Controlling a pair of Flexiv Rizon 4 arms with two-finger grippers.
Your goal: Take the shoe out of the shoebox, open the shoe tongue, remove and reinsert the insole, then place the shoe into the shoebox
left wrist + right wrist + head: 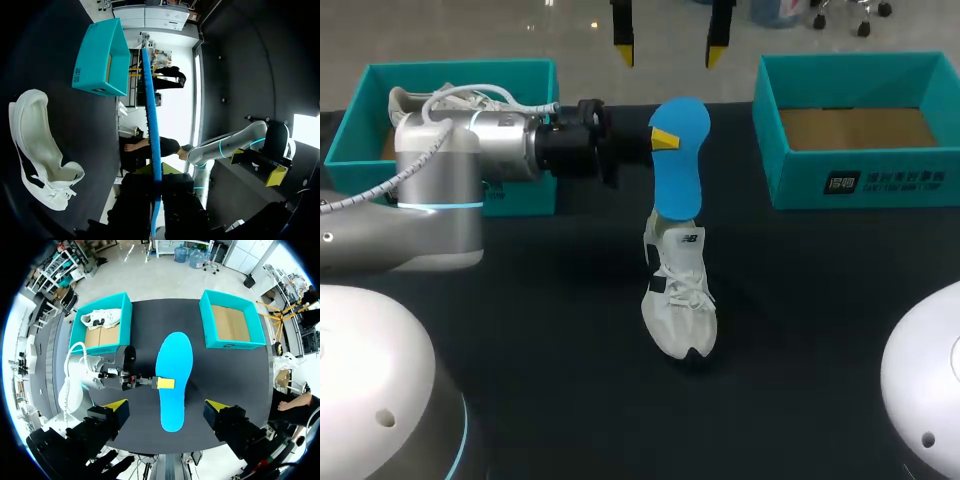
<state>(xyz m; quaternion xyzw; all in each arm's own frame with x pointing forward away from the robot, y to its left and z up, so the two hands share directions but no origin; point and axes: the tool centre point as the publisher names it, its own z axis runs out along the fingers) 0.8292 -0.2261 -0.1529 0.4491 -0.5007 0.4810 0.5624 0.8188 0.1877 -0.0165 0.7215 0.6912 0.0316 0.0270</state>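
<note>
While the insole (678,175) is out, I hold it over the shoe (680,300).
My left fingers (663,138) clamp it, my right fingers (116,406) stand apart; next I must slide it inside the shoe.

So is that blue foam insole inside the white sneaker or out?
Out. The left gripper holds the blue foam insole in the air, apart from the white sneaker resting on the black table.

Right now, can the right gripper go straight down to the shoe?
Probably not: the insole, held by the left gripper, lies between the right gripper and the shoe and hides it from above.
</note>
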